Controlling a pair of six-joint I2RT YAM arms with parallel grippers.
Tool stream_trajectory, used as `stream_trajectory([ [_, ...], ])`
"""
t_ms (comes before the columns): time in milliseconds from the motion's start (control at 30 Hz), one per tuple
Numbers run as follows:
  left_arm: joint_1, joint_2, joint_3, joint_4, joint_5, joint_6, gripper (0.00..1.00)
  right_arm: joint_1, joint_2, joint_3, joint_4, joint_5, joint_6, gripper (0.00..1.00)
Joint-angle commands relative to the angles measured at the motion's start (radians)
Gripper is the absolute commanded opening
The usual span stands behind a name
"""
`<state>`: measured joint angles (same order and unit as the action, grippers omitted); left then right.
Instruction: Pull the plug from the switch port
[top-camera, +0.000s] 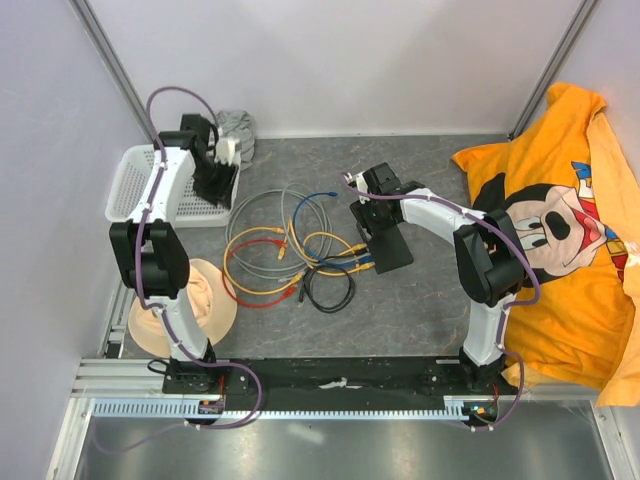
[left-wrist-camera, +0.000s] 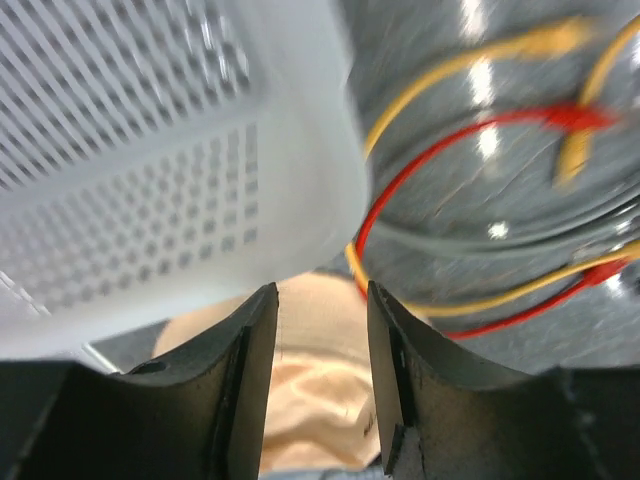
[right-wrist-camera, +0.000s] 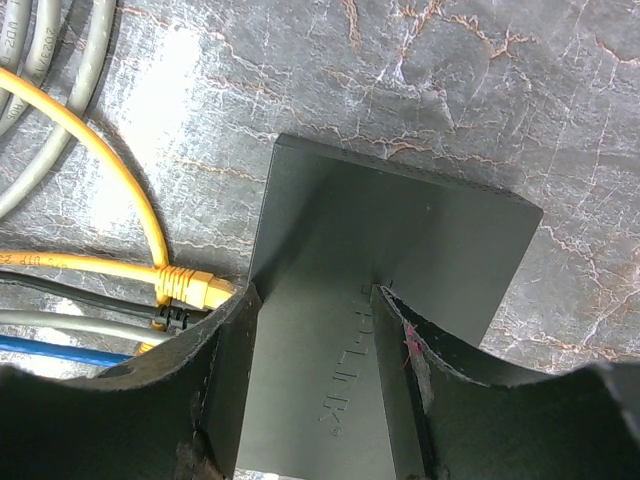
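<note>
**Item 1.** Flat matte-black rectangular switch (right-wrist-camera: 400, 250): lying on the grey mottled table, right of centre, with its socket edge facing left toward the cable tangle.

**Item 2.** Yellow-booted plug on a yellow cable (right-wrist-camera: 190, 288): sitting in that left edge, with black, grey and blue leads crowding just beside it.

**Item 3.** Right gripper (right-wrist-camera: 315, 292): hanging over the switch with fingers spread, pinching nothing (contact with the lid cannot be told).

**Item 4.** Left gripper (left-wrist-camera: 320, 295): hovering far left beside the white perforated plastic basket (left-wrist-camera: 150, 200), fingers spread and empty, well apart from the plug.

**Handling note.** The step appears to be bracing and approach. The right gripper is best pressing the box flat while the left is taking the plug by its boot (not the cord) and drawing it straight left, along the socket's line.
</note>
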<state>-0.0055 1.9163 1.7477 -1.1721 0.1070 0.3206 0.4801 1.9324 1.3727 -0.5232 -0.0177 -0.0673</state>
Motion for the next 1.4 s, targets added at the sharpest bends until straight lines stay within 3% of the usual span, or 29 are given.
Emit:
stream_trajectory([
  [0,-0.04,-0.103,0.215,0.081,0.3,-0.061,0.49,0.015,0.106,-0.058,-0.074,0.025,-0.017,0.58],
  [33,-0.045,-0.118,0.239,0.107,0.389,-0.063,0.49,0.015,0.106,-0.055,-0.075,0.025,-0.017,0.58],
  [67,-0.045,-0.132,0.251,0.135,0.627,-0.057,0.49,0.015,0.105,-0.052,-0.075,0.025,-0.017,0.58],
  [100,-0.045,-0.154,0.218,0.178,0.733,-0.073,0.49,0.015,0.1,-0.052,-0.074,0.03,-0.017,0.59],
  [167,-0.065,-0.198,0.135,0.433,0.876,-0.177,0.54,0.015,0.093,-0.052,-0.078,0.033,-0.017,0.59],
  [267,-0.112,-0.122,0.079,0.592,0.934,-0.311,0.55,0.014,0.07,-0.05,-0.084,0.038,-0.02,0.59],
  [367,-0.158,-0.012,0.137,0.591,0.945,-0.411,0.55,0.014,0.028,-0.037,-0.098,0.027,-0.028,0.6],
  [600,-0.319,0.096,0.069,0.606,0.908,-0.432,0.53,0.015,-0.093,-0.026,-0.165,0.021,-0.074,0.6],
  [767,-0.338,0.162,-0.011,0.683,0.922,-0.535,0.51,0.012,-0.133,-0.102,-0.21,0.019,-0.098,0.49],
  [867,-0.352,0.213,-0.001,0.703,0.925,-0.545,0.51,0.008,-0.145,-0.164,-0.184,0.027,-0.107,0.36],
  [900,-0.359,0.225,0.006,0.704,0.925,-0.551,0.51,0.008,-0.144,-0.185,-0.17,0.041,-0.111,0.26],
  [1067,-0.387,0.302,0.019,0.706,0.924,-0.549,0.51,-0.058,-0.116,-0.201,-0.156,-0.007,-0.108,0.0],
  [1233,-0.425,0.357,0.012,0.704,0.901,-0.528,0.52,-0.135,-0.09,-0.213,-0.152,-0.195,-0.101,0.0],
  [1367,-0.453,0.395,0.044,0.686,0.853,-0.502,0.52,-0.152,-0.075,-0.224,-0.146,-0.218,-0.088,0.0],
])
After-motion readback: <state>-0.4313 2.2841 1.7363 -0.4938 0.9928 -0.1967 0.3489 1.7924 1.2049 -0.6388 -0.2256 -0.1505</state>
